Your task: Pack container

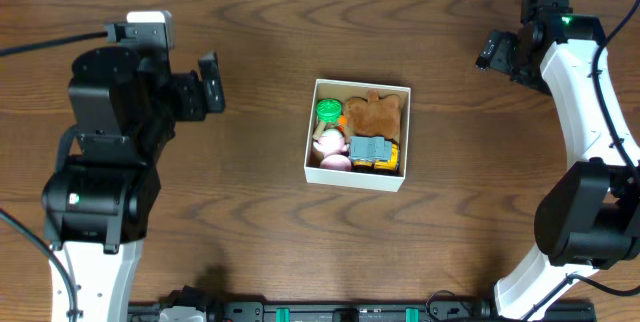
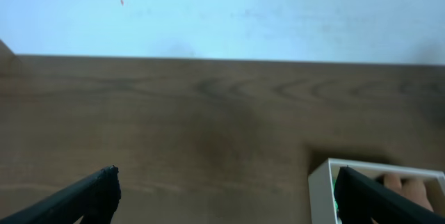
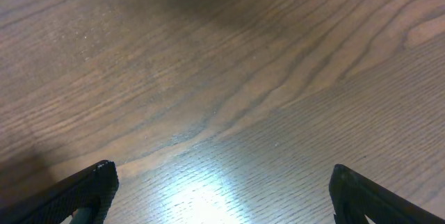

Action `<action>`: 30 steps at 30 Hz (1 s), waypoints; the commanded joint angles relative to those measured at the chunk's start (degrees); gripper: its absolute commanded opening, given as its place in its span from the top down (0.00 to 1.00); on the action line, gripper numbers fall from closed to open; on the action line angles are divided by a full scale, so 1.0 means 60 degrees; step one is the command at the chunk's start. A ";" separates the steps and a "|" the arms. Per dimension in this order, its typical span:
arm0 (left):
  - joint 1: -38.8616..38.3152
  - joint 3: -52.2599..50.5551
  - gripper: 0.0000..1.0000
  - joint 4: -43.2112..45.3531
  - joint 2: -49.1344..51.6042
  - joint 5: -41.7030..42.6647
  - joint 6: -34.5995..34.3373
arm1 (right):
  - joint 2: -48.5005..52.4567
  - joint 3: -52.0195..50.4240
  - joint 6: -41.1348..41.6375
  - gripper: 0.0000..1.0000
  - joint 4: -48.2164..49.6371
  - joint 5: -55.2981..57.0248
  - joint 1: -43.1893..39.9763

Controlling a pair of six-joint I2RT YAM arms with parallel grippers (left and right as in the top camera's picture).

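Observation:
The container (image 1: pixel 311 147), a small square white box, sits at the table's middle. Inside lie a brown gingerbread-shaped toy (image 1: pixel 378 113), a green toy (image 1: pixel 328 109), a pink and white toy (image 1: pixel 329 148) and a grey and yellow toy (image 1: pixel 374 152). My left gripper (image 1: pixel 211 84) is open and empty, well left of the container; in the left wrist view (image 2: pixel 222 189) the container's white corner (image 2: pixel 318 182) shows by the right finger. My right gripper (image 1: pixel 495 50) is open and empty at the far right; the right wrist view (image 3: pixel 219 189) shows only bare wood between its fingers.
The dark wooden table (image 1: pixel 250 222) surrounds the container. Its far edge meets a pale wall (image 2: pixel 222 8) in the left wrist view. The arm bases stand at the front left and front right.

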 commanded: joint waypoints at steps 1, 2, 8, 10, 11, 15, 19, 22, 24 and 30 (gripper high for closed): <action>0.0047 0.0109 0.02 -0.0346 -0.0117 -0.0076 0.0095 | -0.0273 0.0186 0.0047 0.01 -0.0015 0.0069 -0.0076; 0.0047 0.0109 0.02 -0.0470 -0.0109 -0.0076 0.0095 | -0.0273 0.0186 0.0047 0.01 -0.0015 0.0073 -0.0076; 0.0047 0.0109 0.02 -0.1621 -0.0055 -0.0284 0.0237 | -0.0273 0.0186 0.0047 0.01 -0.0015 0.0069 -0.0076; 0.0047 0.0109 0.02 -0.1883 -0.0058 -0.0262 0.0226 | -0.0273 0.0186 0.0047 0.01 -0.0015 0.0073 -0.0076; 0.0051 0.0109 0.02 -0.1869 -0.0109 -0.0266 0.0233 | -0.0273 0.0186 0.0047 0.01 -0.0015 0.0073 -0.0076; 0.0266 0.0098 0.02 -0.1810 -0.0623 -0.0266 0.0233 | -0.0273 0.0186 0.0047 0.01 -0.0015 0.0073 -0.0076; 0.0361 -0.0025 0.02 -0.1847 -0.1723 -0.0291 0.0233 | -0.0273 0.0186 0.0051 0.01 -0.0015 0.0073 -0.0076; 0.0357 -0.0306 0.02 -0.1851 -0.2900 -0.0288 0.0229 | -0.0273 0.0186 0.0047 0.01 -0.0015 0.0069 -0.0076; 0.0357 -0.0605 0.02 -0.1851 -0.3705 -0.0288 0.0233 | -0.0273 0.0186 0.0051 0.01 -0.0015 0.0069 -0.0076; 0.0361 -0.2357 0.02 -0.1730 -0.6076 -0.0284 0.0117 | -0.0273 0.0186 0.0047 0.01 -0.0015 0.0073 -0.0076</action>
